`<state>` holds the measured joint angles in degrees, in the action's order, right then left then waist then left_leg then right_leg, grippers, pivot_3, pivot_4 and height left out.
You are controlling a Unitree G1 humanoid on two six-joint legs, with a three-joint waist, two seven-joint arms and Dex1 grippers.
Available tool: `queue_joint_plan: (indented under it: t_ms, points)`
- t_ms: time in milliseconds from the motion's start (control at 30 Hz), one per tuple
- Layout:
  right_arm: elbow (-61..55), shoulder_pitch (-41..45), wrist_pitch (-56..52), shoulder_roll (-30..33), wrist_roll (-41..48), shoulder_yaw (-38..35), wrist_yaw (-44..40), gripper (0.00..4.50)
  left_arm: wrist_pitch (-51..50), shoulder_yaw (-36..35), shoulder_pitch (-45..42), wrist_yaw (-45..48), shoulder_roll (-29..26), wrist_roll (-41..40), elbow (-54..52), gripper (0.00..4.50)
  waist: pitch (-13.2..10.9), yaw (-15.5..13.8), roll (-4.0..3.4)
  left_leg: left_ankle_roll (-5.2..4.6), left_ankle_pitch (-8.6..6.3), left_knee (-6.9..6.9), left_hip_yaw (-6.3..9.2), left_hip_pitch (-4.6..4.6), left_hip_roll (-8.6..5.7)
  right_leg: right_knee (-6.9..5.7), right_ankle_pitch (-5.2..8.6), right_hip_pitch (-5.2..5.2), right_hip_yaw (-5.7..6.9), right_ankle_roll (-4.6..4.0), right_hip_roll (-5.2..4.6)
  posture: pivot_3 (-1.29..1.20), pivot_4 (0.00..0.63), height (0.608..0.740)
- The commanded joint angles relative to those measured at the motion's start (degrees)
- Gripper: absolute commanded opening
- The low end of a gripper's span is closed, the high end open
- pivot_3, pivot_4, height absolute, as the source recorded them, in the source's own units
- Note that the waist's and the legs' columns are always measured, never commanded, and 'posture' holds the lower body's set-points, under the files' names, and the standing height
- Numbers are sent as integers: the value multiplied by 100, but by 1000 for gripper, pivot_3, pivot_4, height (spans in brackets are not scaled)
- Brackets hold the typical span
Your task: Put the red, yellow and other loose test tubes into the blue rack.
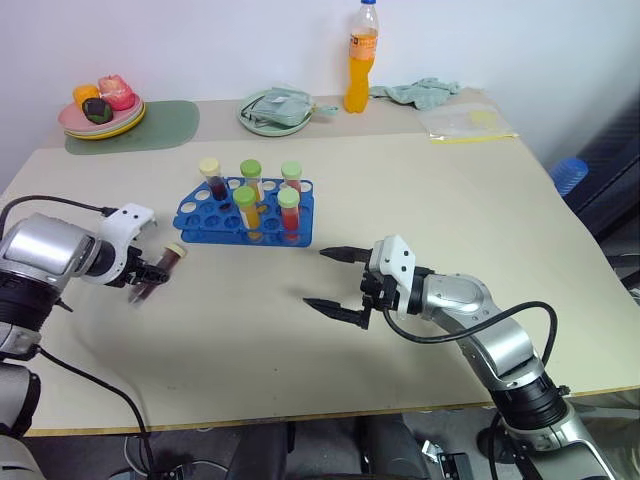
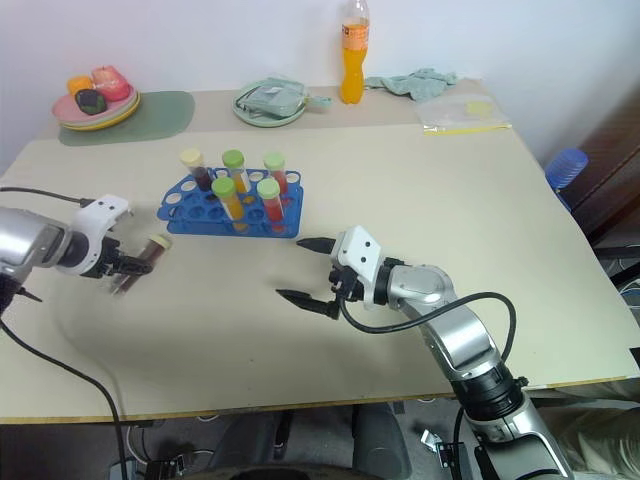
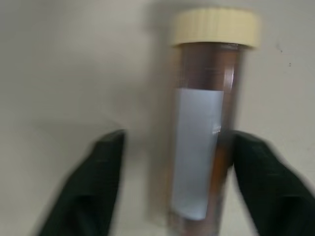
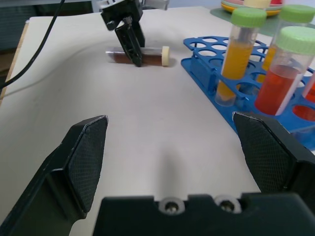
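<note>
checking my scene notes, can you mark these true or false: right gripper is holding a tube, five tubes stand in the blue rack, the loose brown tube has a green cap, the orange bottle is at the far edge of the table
1. The right gripper holds a test tube. False: its black fingers are spread wide with nothing between them.
2. Five capped tubes stand in the blue plastic rack. True: four with green caps, one with a cream cap.
3. The loose dark brown tube has a green cap. False: its cap is cream, and it lies on the beige table between the left gripper's fingers.
4. The orange drink bottle stands at the table's far edge. True.
</note>
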<state>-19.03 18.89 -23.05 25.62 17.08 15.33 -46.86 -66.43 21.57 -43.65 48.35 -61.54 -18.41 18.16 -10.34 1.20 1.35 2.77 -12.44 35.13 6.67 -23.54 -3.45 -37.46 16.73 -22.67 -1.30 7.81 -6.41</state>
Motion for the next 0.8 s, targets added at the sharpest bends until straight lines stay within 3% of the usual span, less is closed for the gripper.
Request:
queue_joint_plan:
  t_ms: [33,67,167,300,400,500,633,800]
  points:
    - [-296,-30,5,-31,42,-62,67,4500,123,-59,-85,250,-186,300,20,1053,0,6,0,0,0,0,0,0,0,0,0,0,0,0,0,0,150,740]
    - [-310,-42,2,-23,44,-62,73,4500,140,-132,-32,299,-259,324,-8,802,0,6,0,0,0,0,0,0,1,0,0,0,0,0,0,0,150,740]
    - [-348,-70,-3,2,49,-72,79,4500,194,-525,162,157,-458,421,79,802,0,18,0,0,0,0,0,0,1,0,0,-1,-1,0,0,0,150,740]
    - [-353,-101,-30,18,90,-82,55,4500,1803,-2277,803,-1149,-157,441,396,802,0,28,2,-1,0,-1,0,-1,9,-7,0,-8,0,0,0,0,150,740]
    - [-316,-75,-38,-4,116,-62,14,4500,3356,-3348,1138,-2611,506,678,125,802,1,-39,4,0,0,1,7,-1,17,-8,-1,-10,-2,-1,-8,0,150,740]
    - [-260,-30,-33,-15,135,-42,-56,4500,4242,-4370,1398,-3322,1774,136,-866,802,6,-142,13,0,0,10,6,-5,11,0,-2,-3,6,1,-24,0,150,740]
    - [-216,17,-59,-48,145,-16,-116,4500,5514,-4060,1977,-4099,3079,703,-2163,802,9,-178,17,-1,-1,15,1,-8,3,7,-7,-1,-1,7,-38,0,150,740]
    - [-231,22,-108,-72,159,-19,-122,4500,6300,-3318,2287,-4727,4172,1434,-2483,802,11,-154,15,-1,-1,14,-6,-6,-9,3,-7,-3,0,6,-28,0,150,740]
